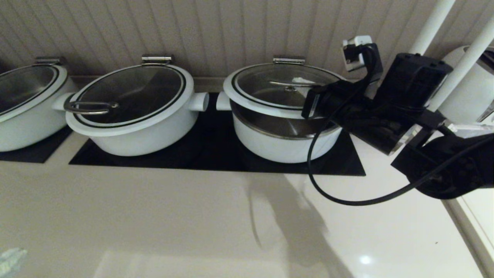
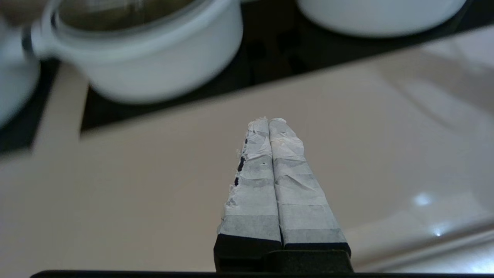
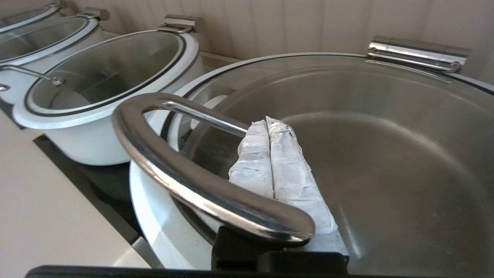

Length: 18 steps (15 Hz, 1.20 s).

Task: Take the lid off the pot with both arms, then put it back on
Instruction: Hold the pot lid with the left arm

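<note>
The pot (image 1: 281,148) is the right-hand white one, standing on the black panel. Its glass lid (image 1: 270,83) is tilted, front edge raised off the steel inner bowl (image 1: 278,125) and back edge by the hinge plate (image 1: 288,60). My right arm (image 1: 386,112) reaches to the lid's front right. In the right wrist view my right gripper (image 3: 269,119) is shut, its taped fingers pushed under the lid's steel loop handle (image 3: 173,166), which arches over them. My left gripper (image 2: 269,119) is shut and empty above the beige counter, apart from the pots and just showing at the head view's bottom left edge.
A like white pot (image 1: 131,116) with a rim loop handle stands to the left, and a third (image 1: 23,104) at the far left. A ribbed wall runs behind. White posts and a white appliance (image 1: 471,88) stand at the right.
</note>
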Available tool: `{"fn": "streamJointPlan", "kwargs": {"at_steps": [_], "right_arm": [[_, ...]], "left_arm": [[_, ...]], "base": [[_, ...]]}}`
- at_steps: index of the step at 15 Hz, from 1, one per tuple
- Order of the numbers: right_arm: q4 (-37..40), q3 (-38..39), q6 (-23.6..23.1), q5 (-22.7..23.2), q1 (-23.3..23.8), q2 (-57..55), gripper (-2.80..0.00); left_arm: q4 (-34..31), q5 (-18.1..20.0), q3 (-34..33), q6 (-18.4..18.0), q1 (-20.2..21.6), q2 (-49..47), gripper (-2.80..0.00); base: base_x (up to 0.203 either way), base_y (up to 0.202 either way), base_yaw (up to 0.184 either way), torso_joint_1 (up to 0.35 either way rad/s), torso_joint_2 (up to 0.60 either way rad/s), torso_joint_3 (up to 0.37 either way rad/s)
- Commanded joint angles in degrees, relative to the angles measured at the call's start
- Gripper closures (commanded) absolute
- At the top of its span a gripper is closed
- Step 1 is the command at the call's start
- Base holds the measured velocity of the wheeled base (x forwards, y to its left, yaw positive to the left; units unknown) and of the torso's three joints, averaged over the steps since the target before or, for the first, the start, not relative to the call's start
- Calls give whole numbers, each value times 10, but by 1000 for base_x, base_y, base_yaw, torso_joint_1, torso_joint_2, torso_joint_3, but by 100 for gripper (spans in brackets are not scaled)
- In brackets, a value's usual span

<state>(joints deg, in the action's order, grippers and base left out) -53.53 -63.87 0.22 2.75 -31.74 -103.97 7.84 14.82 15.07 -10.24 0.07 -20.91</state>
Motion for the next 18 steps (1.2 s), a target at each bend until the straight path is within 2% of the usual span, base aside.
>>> {"fn": "streamJointPlan", "kwargs": {"at_steps": [1, 5, 8, 12, 14, 16, 18], "right_arm": [[-3, 0, 0, -4, 0, 1, 0], [-4, -2, 0, -6, 0, -4, 0], [-4, -3, 0, -6, 0, -4, 0], [-3, -18, 0, -6, 0, -7, 0], [-3, -19, 0, -6, 0, -8, 0], [-3, -19, 0, -6, 0, -8, 0], [-3, -19, 0, -6, 0, -8, 0]], "left_arm": [[27, 9, 26, -7, 0, -99, 0], [64, 39, 71, -42, -12, -179, 0], [95, 39, 83, -51, -45, -217, 0], [104, 39, 123, -55, -74, -281, 0], [115, 37, 141, -59, -102, -319, 0], [160, 31, 154, -66, -132, -376, 0], [206, 8, 175, -70, -172, -443, 0]], "base": [[0, 0, 0, 0, 0, 0], [0, 0, 0, 0, 0, 0], [0, 0, 0, 0, 0, 0], [0, 0, 0, 0, 0, 0], [0, 0, 0, 0, 0, 0], [0, 0, 0, 0, 0, 0], [0, 0, 0, 0, 0, 0]]}}
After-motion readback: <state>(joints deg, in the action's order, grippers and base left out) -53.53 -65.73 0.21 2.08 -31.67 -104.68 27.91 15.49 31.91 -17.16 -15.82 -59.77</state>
